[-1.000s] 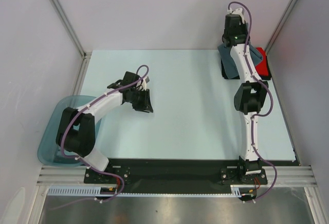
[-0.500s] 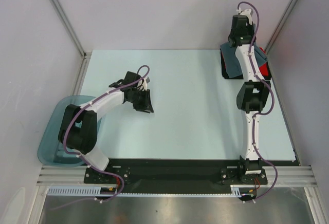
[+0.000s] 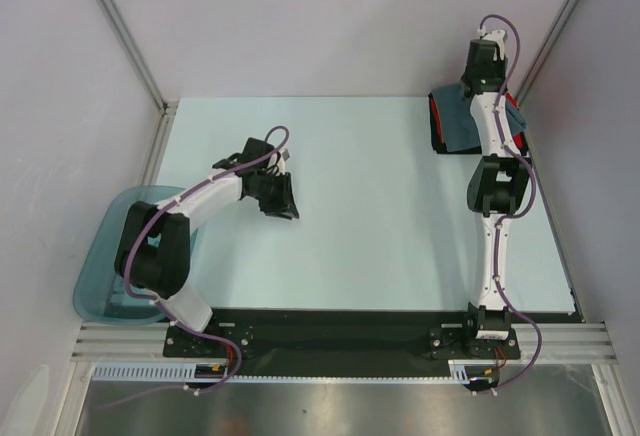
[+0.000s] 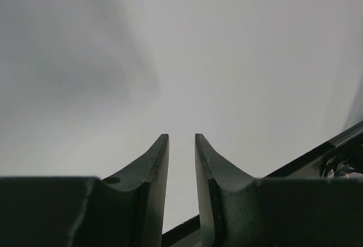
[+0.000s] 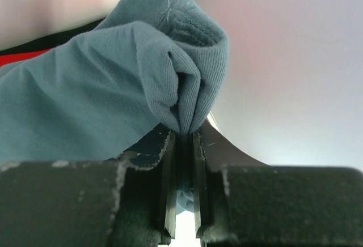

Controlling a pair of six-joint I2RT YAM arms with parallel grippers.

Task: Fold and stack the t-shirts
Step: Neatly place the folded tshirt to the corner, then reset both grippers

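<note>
Across the worktop [image 3: 380,226] only the far right corner has changed in the last second. Your right arm [image 3: 495,206] has moved a little to the right and down, and its wrist is still at the pile's far edge, close to the corner post. Your left arm [image 3: 215,196] has not moved from left of centre, next to the teal tub [image 3: 95,276].

That move has pulled the blue-grey t-shirt [image 3: 458,121] over the stack. A second ago a wide patch of the red t-shirt [image 3: 432,104] showed to the right of the arm. Now blue-grey cloth covers nearly all of it, and only a little red is left along the pile's left edge and at its right side, with the black t-shirt [image 3: 438,142] showing at the near left corner. I judge the third shirt is being laid on top, so the stacking is near its end. I cannot tell from here whether the shirt lies flat and square.

Your right hand [image 5: 184,136] is clenched on a bunched fold of the blue-grey cloth, held up off the pile, so the shirt is not yet let go. Your left hand [image 4: 181,145] has its jaws slightly apart and grasps nothing.
</note>
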